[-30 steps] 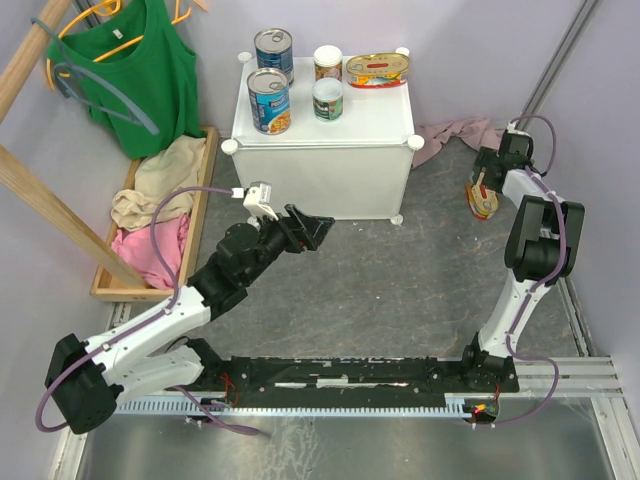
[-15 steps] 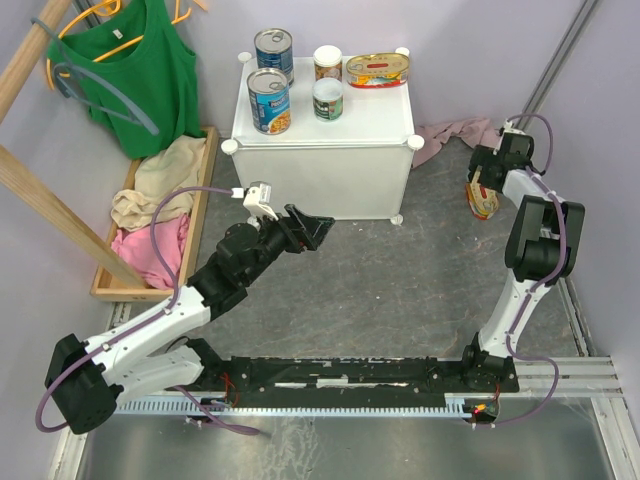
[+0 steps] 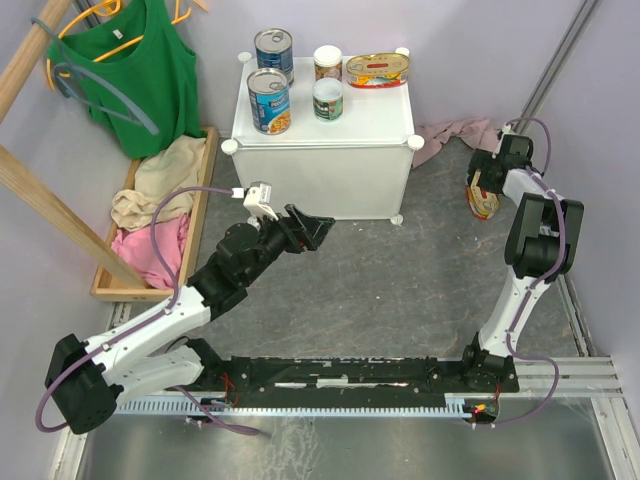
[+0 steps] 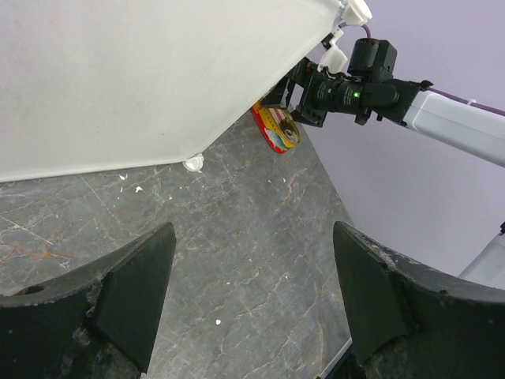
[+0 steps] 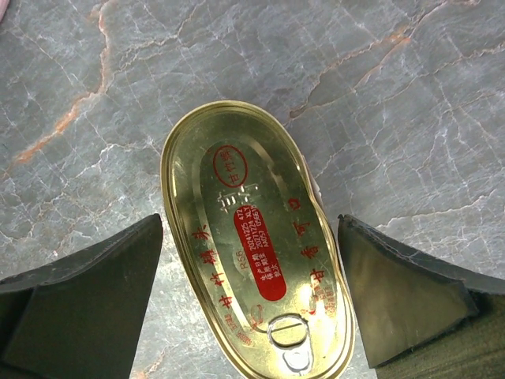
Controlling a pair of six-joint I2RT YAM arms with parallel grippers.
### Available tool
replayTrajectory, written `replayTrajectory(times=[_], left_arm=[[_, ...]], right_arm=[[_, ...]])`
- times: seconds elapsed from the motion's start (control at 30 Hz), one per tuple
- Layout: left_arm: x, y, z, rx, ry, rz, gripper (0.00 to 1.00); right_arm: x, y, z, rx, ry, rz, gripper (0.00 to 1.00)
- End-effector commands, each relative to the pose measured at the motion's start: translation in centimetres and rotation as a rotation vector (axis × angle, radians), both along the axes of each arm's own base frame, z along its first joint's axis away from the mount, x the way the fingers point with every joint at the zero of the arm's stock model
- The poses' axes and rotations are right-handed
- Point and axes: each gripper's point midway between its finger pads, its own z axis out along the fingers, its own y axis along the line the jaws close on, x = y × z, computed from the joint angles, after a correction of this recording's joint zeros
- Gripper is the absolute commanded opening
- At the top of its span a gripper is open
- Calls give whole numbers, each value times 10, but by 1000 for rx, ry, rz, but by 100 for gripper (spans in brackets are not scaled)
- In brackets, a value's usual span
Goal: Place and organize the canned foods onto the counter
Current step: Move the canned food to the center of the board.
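Note:
The counter (image 3: 350, 125) carries two tall blue-labelled cans (image 3: 269, 100), two small white-topped cans (image 3: 327, 99) and one flat oval gold tin (image 3: 377, 70). A second oval gold tin (image 5: 256, 245) with red print lies flat on the grey floor at the right (image 3: 484, 200). My right gripper (image 5: 249, 225) hangs over it, open, one finger on each long side and neither touching it. Lower left of the counter, my left gripper (image 3: 310, 230) is open above bare floor with nothing between its fingers (image 4: 134, 284). The left wrist view shows the floor tin (image 4: 276, 130) past the counter's corner.
A wooden tray (image 3: 200, 200) of pink and beige clothes runs along the left wall, under a green top (image 3: 140, 70) on a hanger. A pink cloth (image 3: 450, 130) lies beside the counter's right rear. The right wall stands close behind the right arm.
The right gripper has shifted slightly over the floor tin. The left arm has not moved.

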Motion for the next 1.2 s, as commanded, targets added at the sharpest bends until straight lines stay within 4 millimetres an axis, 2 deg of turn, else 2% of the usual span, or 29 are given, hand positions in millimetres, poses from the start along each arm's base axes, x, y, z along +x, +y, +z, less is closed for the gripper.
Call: replayTrajectory(times=[0.0,0.2,0.43,0.63,0.77,0.9,0.97,1.07,1.17], left_arm=[[-3,-2,26,-75,-32,-16,87],[-5,0,28,-85,-36,-17,87],[-9,5,31,-91,-39,-11,87],[-10,7,32,-95,-35,-10,87],[-13,11,34,-97,-36,-3,87],[-17,17,38,-109,-40,8,87],[-18,19,39,-116,-38,15,87],[-19,22,38,-116,-32,20,86],[-20,24,36,-108,-22,29,86]], right_arm=[[12,-3,12,-5,-18,9,99],[9,-1,3,27,39,-2,92],[4,0,-3,23,84,-15,89],[1,10,-10,11,134,-5,86],[-6,22,-22,7,195,-5,79],[-14,27,-22,20,230,-30,69],[-19,29,-19,30,238,-43,62],[-27,35,-18,55,257,-51,46],[-38,43,-18,81,271,-61,40]])
